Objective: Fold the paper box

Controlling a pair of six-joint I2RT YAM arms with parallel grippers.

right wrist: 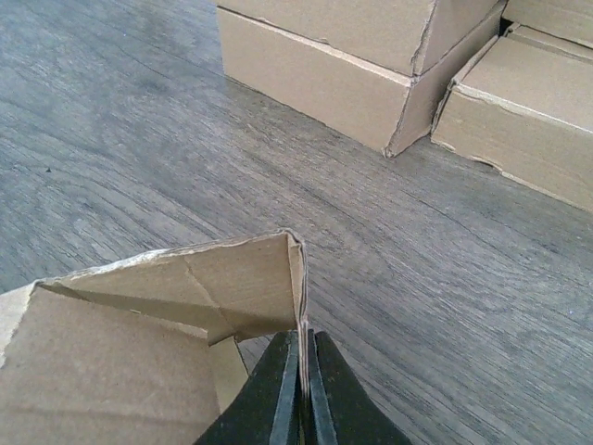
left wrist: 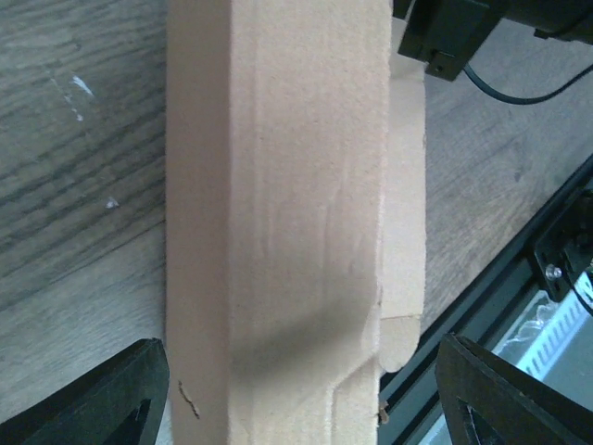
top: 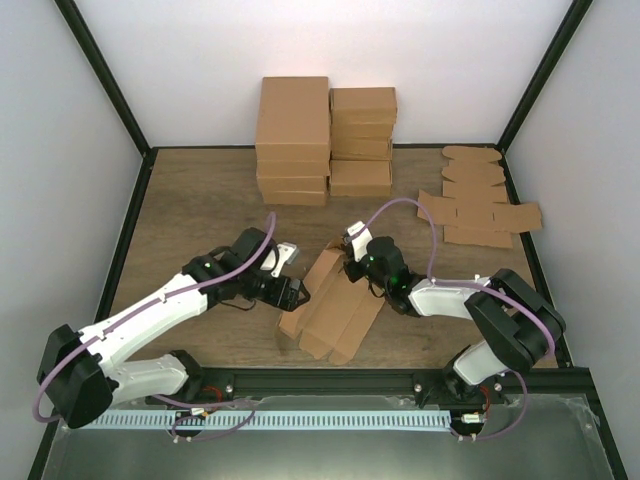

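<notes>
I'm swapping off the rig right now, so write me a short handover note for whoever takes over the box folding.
Left gripper: open, jaws either side of a raised panel of the paper box, not gripping.
Right gripper: shut on the box's far flap edge.
Box: mid-table, partly folded, some panels raised, not closed.
To do: probably fold up the remaining flaps, tuck the tabs, close it.
Finished cartons are stacked at the back; flat blanks lie far right.

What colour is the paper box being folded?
Plain brown kraft, no print. The paper box shows best in the top external view.
</notes>
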